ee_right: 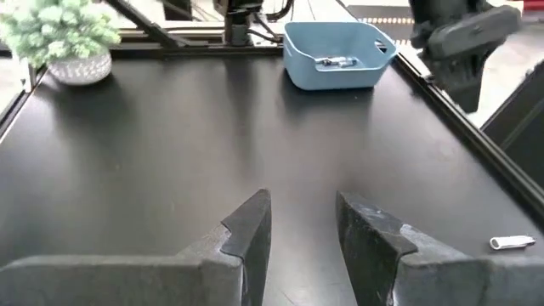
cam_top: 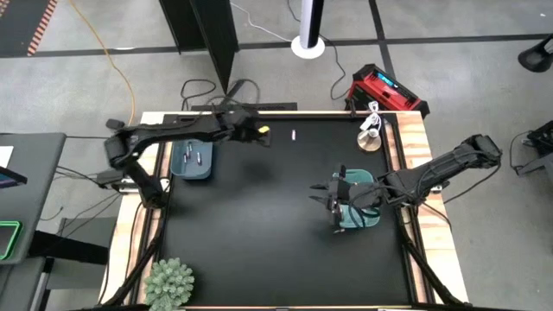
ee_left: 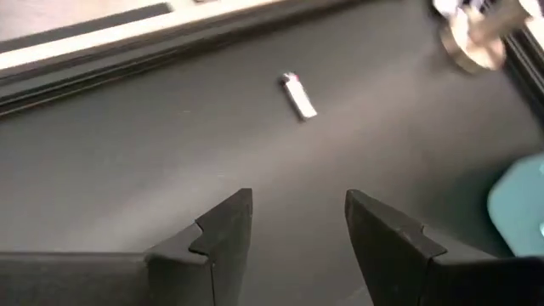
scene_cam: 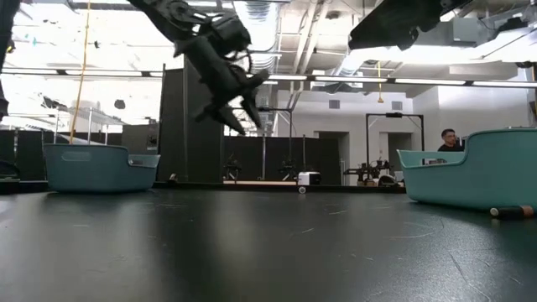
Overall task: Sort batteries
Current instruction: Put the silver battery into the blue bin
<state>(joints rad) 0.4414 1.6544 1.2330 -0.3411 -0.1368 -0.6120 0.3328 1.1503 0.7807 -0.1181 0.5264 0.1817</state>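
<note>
A whitish-silver battery (cam_top: 294,135) (ee_left: 298,95) lies flat on the black mat near the table's far edge. My left gripper (cam_top: 261,132) (ee_left: 297,225) hangs open in the air just to its left, clear of it. The left teal bin (cam_top: 192,161) (ee_right: 331,51) holds a few batteries (ee_right: 333,61). My right gripper (cam_top: 327,195) (ee_right: 302,229) is open and empty at the left rim of the right teal bin (cam_top: 361,200). A dark battery (scene_cam: 512,212) lies on the mat beside that bin (scene_cam: 478,176).
A small potted plant (cam_top: 168,281) stands at the near left corner. A round silver object with cables (cam_top: 371,138) sits at the far right corner. Bare black mat (cam_top: 259,216) spreads between the two bins. A person (scene_cam: 449,138) shows far back in the room.
</note>
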